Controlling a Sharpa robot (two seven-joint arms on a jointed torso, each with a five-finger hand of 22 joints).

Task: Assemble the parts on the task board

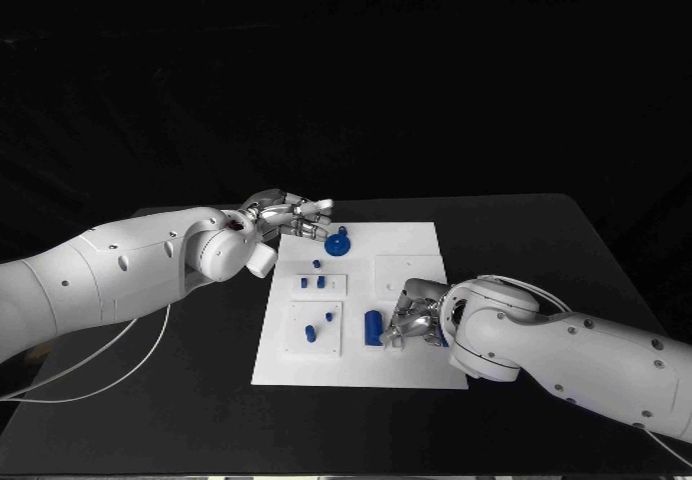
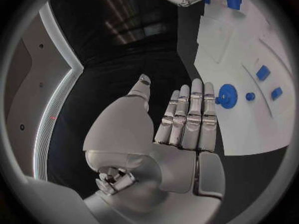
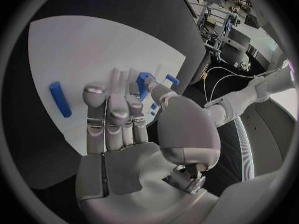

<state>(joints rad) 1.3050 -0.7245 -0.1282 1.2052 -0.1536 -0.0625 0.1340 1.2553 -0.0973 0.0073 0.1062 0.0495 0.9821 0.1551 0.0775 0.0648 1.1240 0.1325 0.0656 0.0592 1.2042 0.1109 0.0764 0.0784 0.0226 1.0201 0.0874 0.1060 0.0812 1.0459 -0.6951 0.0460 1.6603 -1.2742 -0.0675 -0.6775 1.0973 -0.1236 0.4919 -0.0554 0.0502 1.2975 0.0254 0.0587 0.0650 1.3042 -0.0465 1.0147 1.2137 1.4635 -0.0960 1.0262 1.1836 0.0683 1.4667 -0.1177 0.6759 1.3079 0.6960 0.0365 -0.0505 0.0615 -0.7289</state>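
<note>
- Task board (image 1: 411,245) lies white in the middle of the black worktop (image 1: 577,240), and we see small blue parts scattered over it.
- Left hand (image 1: 289,215) sits at the board's far left corner; our wrist view shows its fingers (image 2: 190,114) straight and close together, holding nothing, tips just beside a round blue disc (image 2: 227,95).
- That disc (image 1: 338,243) rests on the board near its far edge, with two small blue pegs (image 1: 310,283) nearer us.
- Right hand (image 1: 411,320) rests over the board's near right part, just beside a blue cylinder (image 1: 374,327) lying flat.
- From its wrist, the right fingers (image 3: 115,112) are curled over the board in front of a blue block (image 3: 145,82); we cannot tell whether they grip it.
- White cable (image 1: 101,375) trails across the worktop under the left arm.
</note>
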